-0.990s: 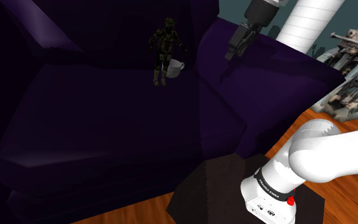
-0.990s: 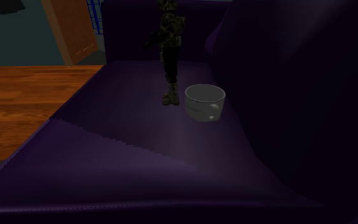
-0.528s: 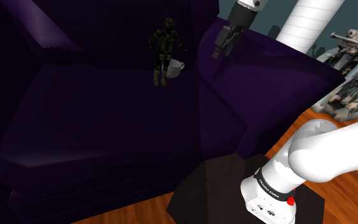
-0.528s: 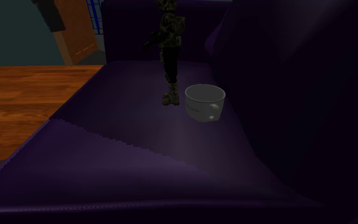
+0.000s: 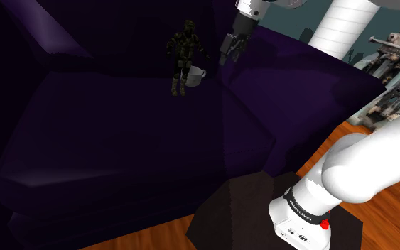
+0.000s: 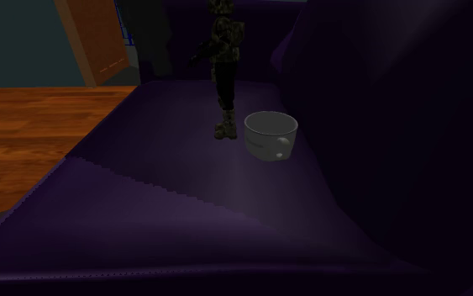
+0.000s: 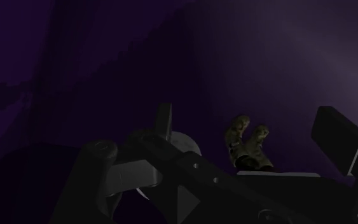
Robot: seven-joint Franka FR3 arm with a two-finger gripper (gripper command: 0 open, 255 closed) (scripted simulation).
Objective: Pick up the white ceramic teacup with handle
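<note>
Jaws shifted above dark purple sofa (image 5: 120, 128)

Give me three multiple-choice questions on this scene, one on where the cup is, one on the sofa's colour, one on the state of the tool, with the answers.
1. Where does the teacup stand?
A) on a kitchen table
B) on the sofa seat beside the soldier figure
C) on a shelf

2. What colour is the sofa?
A) red
B) yellow
C) dark purple

3. How is the tool?
A) open, in the air above the sofa
B) shut on the teacup
C) shut on the soldier figure

Answers: 1 B, the cup sits on the cushion next to the figure's feet. 2 C, seat and back are dark purple. 3 A, the wrist view shows it spread, clasping nothing.
</note>
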